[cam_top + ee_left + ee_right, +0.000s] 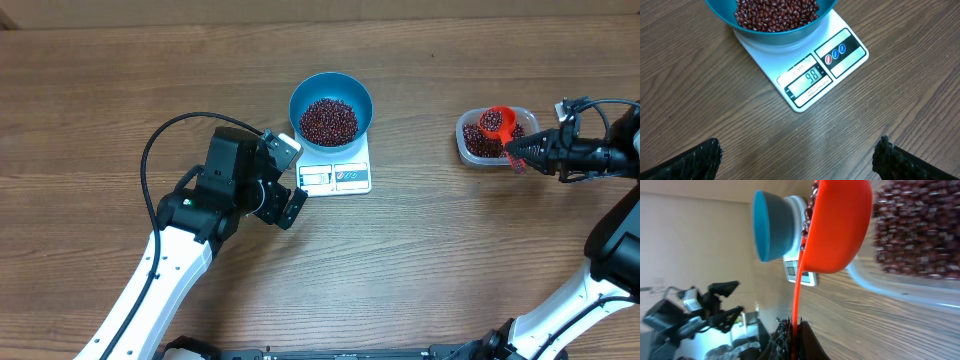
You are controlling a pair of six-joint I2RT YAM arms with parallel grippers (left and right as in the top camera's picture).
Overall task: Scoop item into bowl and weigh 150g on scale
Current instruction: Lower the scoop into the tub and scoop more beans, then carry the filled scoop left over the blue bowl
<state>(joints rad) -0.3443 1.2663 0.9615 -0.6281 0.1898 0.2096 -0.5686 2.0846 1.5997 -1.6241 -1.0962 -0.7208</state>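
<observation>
The blue bowl stands on the white scale with a heap of dark red beans inside. In the left wrist view the bowl fills the top edge and the scale shows 98 on its display. My left gripper hangs open just left of the scale's display end, with only bare wood between its fingers. My right gripper is shut on the handle of an orange scoop, which is held over a clear tub and carries some beans. The scoop looms close in the right wrist view.
The clear plastic tub of beans sits at the right, about a hand's width from the scale. A black cable loops off the left arm. In the right wrist view the bowl and the left arm show beyond the scoop.
</observation>
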